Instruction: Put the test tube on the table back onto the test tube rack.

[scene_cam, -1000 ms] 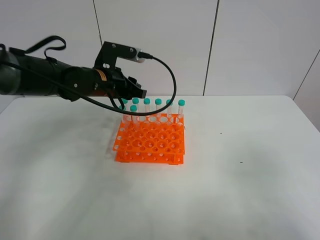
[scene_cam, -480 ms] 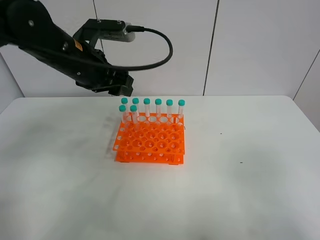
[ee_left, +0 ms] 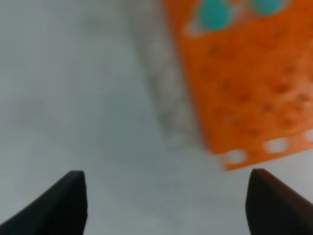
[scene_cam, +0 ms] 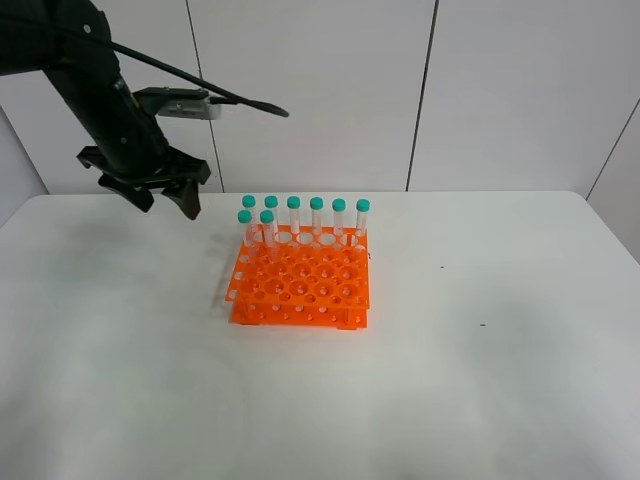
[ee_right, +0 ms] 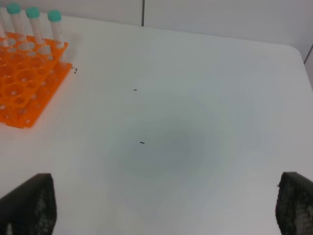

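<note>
The orange rack (scene_cam: 302,283) is sitting near the middle of the white counter (scene_cam: 480,380). Eight tubes with teal caps are standing up in it. Six are lining up along the back row (scene_cam: 316,218), and two more tubes are standing just in front of that row, near the left end. No tube is lying on the counter, so I am taking one of these front ones to be the tube of the task, though they all look the same. The left gripper (scene_cam: 165,200) is hanging in the air to the left of the rack, above the back of the counter, and its two jaws are pointing down and standing wide apart with nothing between them. In the left wrist view, the rack (ee_left: 244,83) is looking blurry, with two teal caps (ee_left: 213,13) showing at its far end. In the right wrist view, the right gripper (ee_right: 166,205) is showing only two dark tips, far apart, over bare counter (ee_right: 195,98) beside the rack (ee_right: 24,88), holding nothing. Three small dark specks (ee_right: 141,143) are dotting the counter.
</note>
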Robot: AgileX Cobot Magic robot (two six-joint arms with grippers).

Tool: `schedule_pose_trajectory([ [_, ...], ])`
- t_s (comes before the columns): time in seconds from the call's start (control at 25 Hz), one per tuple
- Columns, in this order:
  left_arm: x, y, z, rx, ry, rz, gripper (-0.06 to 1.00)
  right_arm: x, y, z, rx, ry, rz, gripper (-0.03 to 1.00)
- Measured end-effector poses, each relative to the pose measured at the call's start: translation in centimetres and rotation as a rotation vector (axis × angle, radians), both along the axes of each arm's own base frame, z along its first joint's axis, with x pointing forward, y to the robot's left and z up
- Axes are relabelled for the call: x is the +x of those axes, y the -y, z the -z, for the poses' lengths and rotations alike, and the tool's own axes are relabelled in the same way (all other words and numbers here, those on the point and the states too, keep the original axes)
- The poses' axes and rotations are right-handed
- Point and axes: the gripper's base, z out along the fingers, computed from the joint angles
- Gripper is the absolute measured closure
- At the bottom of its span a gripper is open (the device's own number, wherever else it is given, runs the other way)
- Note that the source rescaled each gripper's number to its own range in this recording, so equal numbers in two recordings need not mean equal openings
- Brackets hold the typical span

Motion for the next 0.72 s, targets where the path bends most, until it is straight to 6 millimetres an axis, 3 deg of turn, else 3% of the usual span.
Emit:
schedule_pose_trajectory([
  [0.2,0.2,-5.7,0.2,0.048,-0.078,-0.136,-0.05,0.0,0.0,0.0,0.000,0.000,0.000,-0.03],
  [0.32,-0.3,-7.8,0.4,0.054,-0.144,-0.197,-0.05,0.0,0.0,0.0,0.000,0.000,0.000,-0.03],
  [0.56,-0.5,-8.0,0.4,0.015,-0.155,-0.217,-0.05,0.0,0.0,0.0,0.000,0.000,0.000,-0.03],
  [0.72,-2.4,-8.1,0.5,0.016,-0.179,-0.209,-0.05,0.0,0.0,0.0,0.000,0.000,0.000,-0.03],
])
